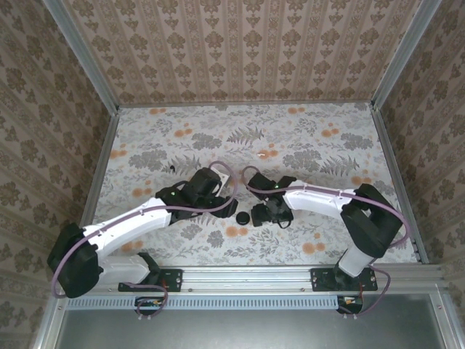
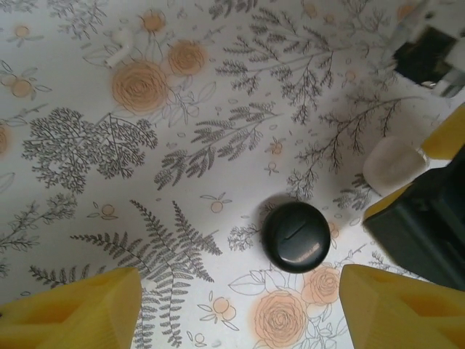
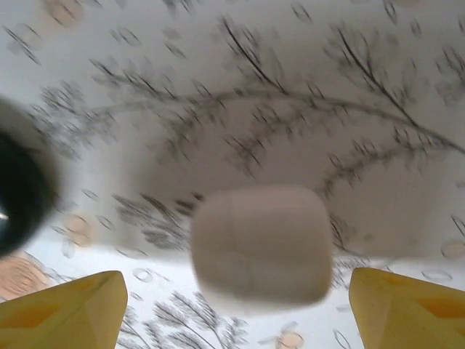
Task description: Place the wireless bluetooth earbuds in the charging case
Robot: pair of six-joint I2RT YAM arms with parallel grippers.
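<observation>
The charging case [image 3: 261,243], a small white rounded-square box, lies flat on the floral table cover between my right gripper's [image 3: 236,313] yellow fingertips, with a gap on each side. That gripper is open. The left wrist view shows the case [image 2: 392,166] beside the right gripper's yellow fingers [image 2: 445,138]. My left gripper [image 2: 236,313] is open over bare cover, with nothing between its fingers. One tiny white earbud [image 2: 120,42] lies far ahead of it by an orange rose. From above, the two grippers [image 1: 221,200] [image 1: 267,212] face each other at mid-table.
A black round disc [image 2: 296,236] lies just ahead of my left fingertips, left of the case, and between the two grippers from above [image 1: 242,217]. Metal rails [image 1: 109,160] and patterned walls bound the table. Open cover stretches toward the far wall.
</observation>
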